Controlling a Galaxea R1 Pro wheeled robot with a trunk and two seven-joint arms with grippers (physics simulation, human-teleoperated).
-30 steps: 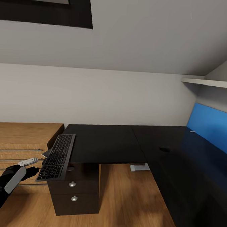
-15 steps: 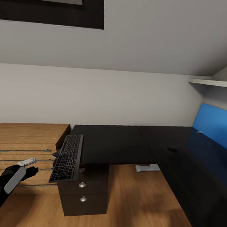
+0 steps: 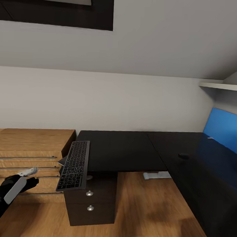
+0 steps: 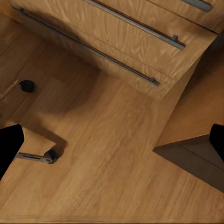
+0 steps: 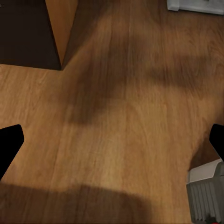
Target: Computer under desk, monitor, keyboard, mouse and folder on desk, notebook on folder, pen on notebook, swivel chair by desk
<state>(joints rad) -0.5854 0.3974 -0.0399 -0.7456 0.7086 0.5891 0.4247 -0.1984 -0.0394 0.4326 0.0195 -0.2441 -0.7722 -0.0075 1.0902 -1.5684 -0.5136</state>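
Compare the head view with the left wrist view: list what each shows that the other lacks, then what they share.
Head view: the keyboard overhanging the edge of the desk, and the blue back panel. Left wrist view: two black casters on chrome legs. Shared: the wooden drawer cabinet with metal handles, and the wood floor.

One desk [image 3: 123,150] stood in the head view, with one keyboard [image 3: 74,165] on it and one small dark object [image 3: 183,155] too small to identify. Its pedestal [image 3: 92,201] showed three round knobs. One blue panel [image 3: 224,133] and one shelf [image 3: 222,86] were at the right. One wooden cabinet [image 3: 25,155] showed four bar handles there and three in the left wrist view. Two casters [image 4: 27,86] were visible. One gripper [image 3: 28,174] appeared.
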